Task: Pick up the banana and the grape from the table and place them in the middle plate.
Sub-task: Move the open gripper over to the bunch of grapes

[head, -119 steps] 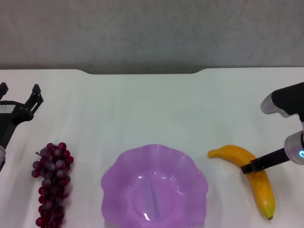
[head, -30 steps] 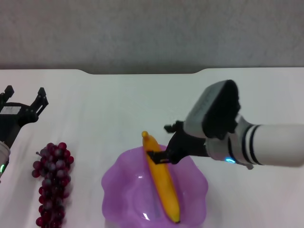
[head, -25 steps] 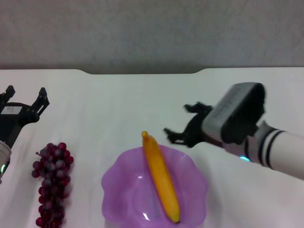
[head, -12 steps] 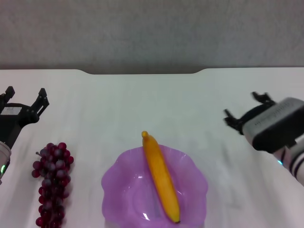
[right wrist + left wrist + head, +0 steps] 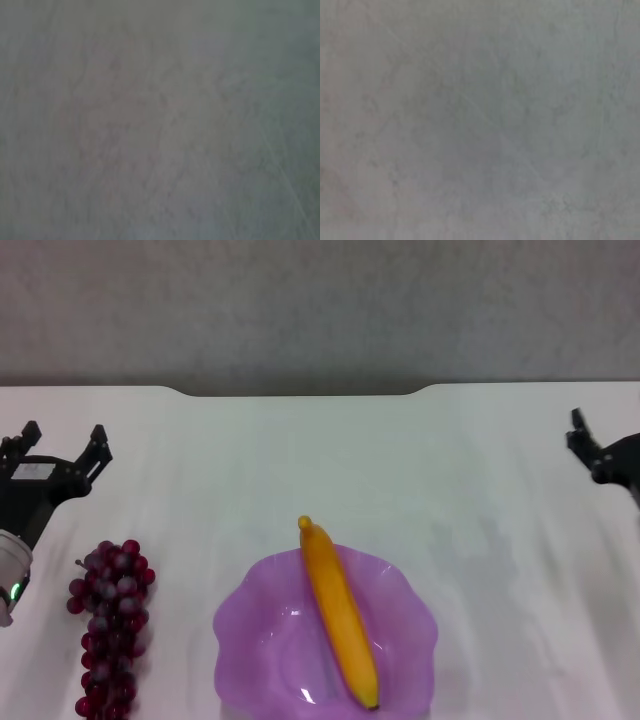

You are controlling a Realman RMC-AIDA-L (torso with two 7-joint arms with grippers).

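Observation:
The yellow banana (image 5: 338, 615) lies lengthwise in the purple scalloped middle plate (image 5: 250, 640), its tip sticking out over the far rim. On the white table (image 5: 320, 460), left of the plate, the bunch of dark red grapes (image 5: 110, 630) rests untouched. My left gripper (image 5: 62, 440) hovers open just behind the grapes, holding nothing. Far from the plate, my right gripper (image 5: 590, 445) is at the right edge of the head view, open, empty and partly cut off. Both wrist views show only a blurred grey surface.
The table's far edge has a curved notch (image 5: 300, 390) with a grey wall behind it. Bare white tabletop lies between the plate and the right gripper.
The right gripper let go of the banana in the plate, then pulled back to the right edge. The left gripper shifted slightly. The grapes lie still.

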